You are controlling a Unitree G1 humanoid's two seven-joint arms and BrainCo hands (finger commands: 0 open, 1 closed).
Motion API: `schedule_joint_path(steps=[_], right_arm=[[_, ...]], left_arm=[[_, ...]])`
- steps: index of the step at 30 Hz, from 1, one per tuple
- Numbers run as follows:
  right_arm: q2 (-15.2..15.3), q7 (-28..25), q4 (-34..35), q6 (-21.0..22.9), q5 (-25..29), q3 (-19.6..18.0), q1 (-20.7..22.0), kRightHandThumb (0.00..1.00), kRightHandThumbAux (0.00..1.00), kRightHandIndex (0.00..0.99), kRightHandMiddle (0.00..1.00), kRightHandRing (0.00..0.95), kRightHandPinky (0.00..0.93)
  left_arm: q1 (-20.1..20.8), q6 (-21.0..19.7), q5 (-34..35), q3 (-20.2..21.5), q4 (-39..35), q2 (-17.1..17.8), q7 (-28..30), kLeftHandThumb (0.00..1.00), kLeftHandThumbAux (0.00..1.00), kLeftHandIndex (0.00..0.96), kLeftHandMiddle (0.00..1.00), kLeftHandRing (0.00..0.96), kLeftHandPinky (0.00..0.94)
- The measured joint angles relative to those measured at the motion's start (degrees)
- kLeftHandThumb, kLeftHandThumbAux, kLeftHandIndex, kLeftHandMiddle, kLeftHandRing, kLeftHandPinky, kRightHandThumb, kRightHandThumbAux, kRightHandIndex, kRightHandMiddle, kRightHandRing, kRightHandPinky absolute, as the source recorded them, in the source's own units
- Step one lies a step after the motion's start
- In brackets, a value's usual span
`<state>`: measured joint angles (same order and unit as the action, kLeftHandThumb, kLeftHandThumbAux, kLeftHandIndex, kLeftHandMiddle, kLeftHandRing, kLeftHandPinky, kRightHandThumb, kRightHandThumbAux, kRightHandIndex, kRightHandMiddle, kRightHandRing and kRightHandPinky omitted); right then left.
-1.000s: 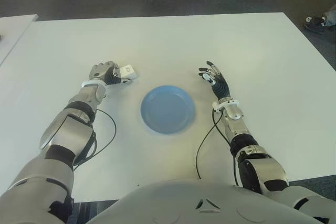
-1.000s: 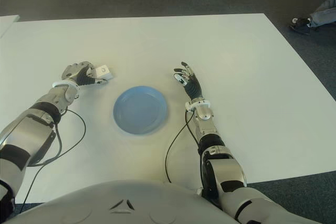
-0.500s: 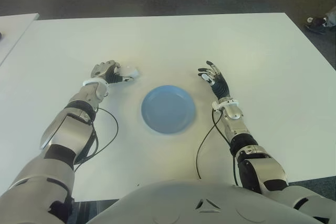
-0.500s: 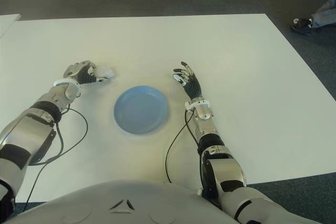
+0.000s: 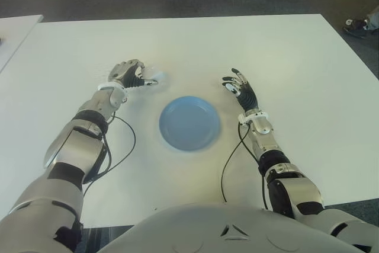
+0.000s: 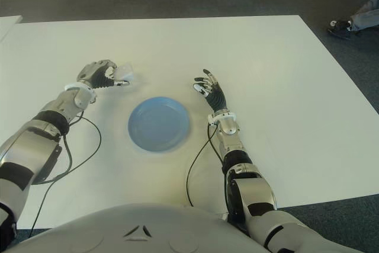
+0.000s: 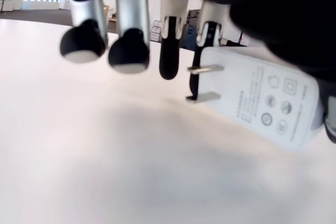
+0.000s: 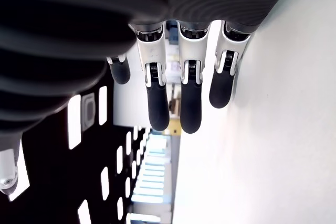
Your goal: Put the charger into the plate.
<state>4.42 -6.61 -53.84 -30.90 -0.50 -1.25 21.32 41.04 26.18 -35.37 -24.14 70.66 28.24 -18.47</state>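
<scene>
while clamped on the white charger (image 7: 265,106), left hand (image 5: 131,74) beyond the blue plate (image 5: 189,124)

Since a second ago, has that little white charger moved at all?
Yes. Held in the left robot hand, the charger has shifted toward the table's far edge and slightly rightward, judged against the blue plate, which stayed put.

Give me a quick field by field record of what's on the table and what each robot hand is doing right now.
table: white
plate: blue, holds nothing
charger: white, prongs visible, gripped in left robot hand
left robot hand: left of and beyond the plate, closed on charger
right robot hand: right of plate, fingers relaxed, holds nothing
task status: charger not yet in plate
</scene>
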Motion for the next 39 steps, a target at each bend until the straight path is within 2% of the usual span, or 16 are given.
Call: schedule_joint_path(steps=[9,15,24,32,39], right_arm=[[-0.2,0.5,0.0,0.3,-0.1,0.1,0.2,0.000,0.470,0.070,0.305,0.300,0.252],[-0.4,0.9,-0.2,0.4,-0.2,0.1,0.4,0.000,0.467,0.067,0.306,0.300,0.252],[-0.7,1.2,-0.3,0.6,-0.2,0.1,0.6,0.000,0.459,0.063,0.301,0.294,0.238],[-1.0,1.5,-0.4,1.0,-0.2,0.1,0.9,0.000,0.446,0.057,0.294,0.288,0.239],[-1.1,1.4,-0.5,1.0,-0.2,0.1,1.0,0.000,0.440,0.054,0.293,0.287,0.237]], left_arm=[[-1.1,7.1,0.1,1.3,-9.4,2.6,-0.9,0.749,0.698,0.442,0.884,0.871,0.844],[-3.6,9.6,0.6,2.6,-15.8,4.2,-0.2,0.748,0.698,0.442,0.885,0.870,0.840],[-11.0,9.5,1.8,5.5,-30.2,6.5,3.5,0.748,0.698,0.442,0.889,0.870,0.840],[-17.1,9.0,0.6,5.9,-39.5,6.6,5.0,0.749,0.698,0.442,0.887,0.870,0.834],[-24.9,8.1,-1.9,5.3,-51.9,6.3,6.6,0.751,0.697,0.442,0.888,0.874,0.863]])
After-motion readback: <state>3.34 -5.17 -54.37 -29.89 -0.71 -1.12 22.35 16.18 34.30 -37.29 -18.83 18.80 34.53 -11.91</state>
